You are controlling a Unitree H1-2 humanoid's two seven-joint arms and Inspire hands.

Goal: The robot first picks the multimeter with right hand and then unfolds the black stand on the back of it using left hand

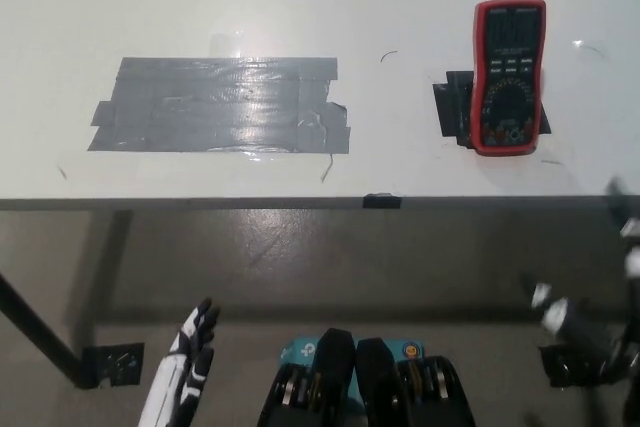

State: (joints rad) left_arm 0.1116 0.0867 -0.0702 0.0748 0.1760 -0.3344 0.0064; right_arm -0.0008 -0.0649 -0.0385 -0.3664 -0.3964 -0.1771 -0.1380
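Note:
A red and black multimeter (508, 75) lies face up on the white table (300, 7) at the right, resting on a black tape patch (452, 110). Its stand is on the hidden back side. My white left hand (190, 355) hangs below the table's front edge at the lower left, fingers stretched out and apart, holding nothing. My black right hand (585, 332) is at the lower right, also below the table edge and well short of the multimeter; it is blurred and its fingers are hard to read.
A wide patch of grey tape (225, 105) covers the table's left middle. A small black tab (381, 201) sits on the front edge. A black table leg (40, 332) slants down to the floor at the far left.

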